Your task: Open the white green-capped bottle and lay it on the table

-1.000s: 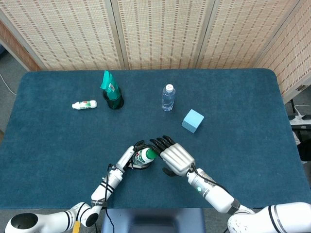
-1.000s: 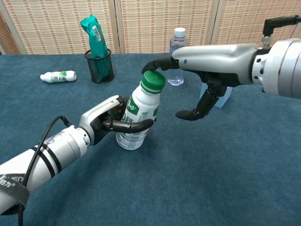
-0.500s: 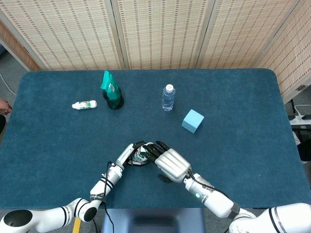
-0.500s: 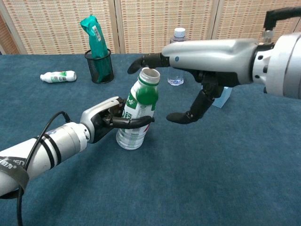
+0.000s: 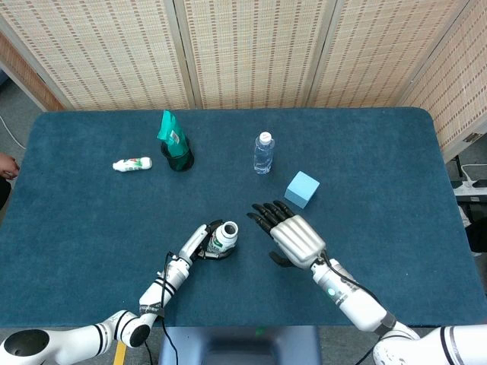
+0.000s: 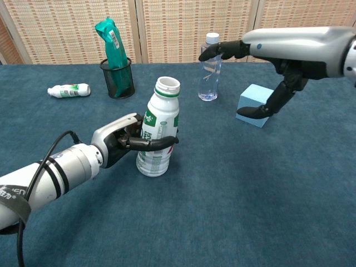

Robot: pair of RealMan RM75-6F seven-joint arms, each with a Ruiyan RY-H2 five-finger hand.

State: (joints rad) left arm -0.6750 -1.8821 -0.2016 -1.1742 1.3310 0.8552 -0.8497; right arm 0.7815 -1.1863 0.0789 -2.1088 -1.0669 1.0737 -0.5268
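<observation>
The left hand (image 6: 119,140) grips the white bottle (image 6: 158,128) around its middle, holding it upright on the blue table (image 6: 250,211) near the front edge. Its neck is now bare: the green cap that sat on it a second ago is off and shows by the table's front edge. The right hand (image 6: 261,69) has drawn back toward the blue block (image 6: 251,103), fingers spread and empty. Opening looks done, so laying the bottle down remains.
</observation>
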